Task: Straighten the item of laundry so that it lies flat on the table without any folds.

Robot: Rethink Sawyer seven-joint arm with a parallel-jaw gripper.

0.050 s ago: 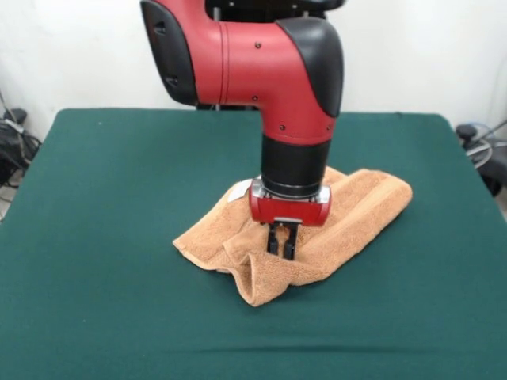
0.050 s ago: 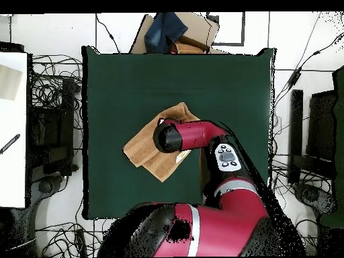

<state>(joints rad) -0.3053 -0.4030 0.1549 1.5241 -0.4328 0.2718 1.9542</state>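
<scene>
Gripper [image 1: 282, 247]: pointing straight down, its 2 black fingers [image 1: 273, 240] drawn close with only a narrow gap, tips on a raised ridge of the orange-tan terry towel [image 1: 360, 207]; whether cloth is pinched between them cannot be told. Towel: crumpled, lying near the centre of the dark green table [image 1: 111, 198], with a folded flap jutting toward 6 o'clock below the gripper in the front view. A small white label [image 1: 238, 190] shows at 10 o'clock from the gripper. Overhead, the red arm [image 2: 201, 138] covers the towel's 3 o'clock part
</scene>
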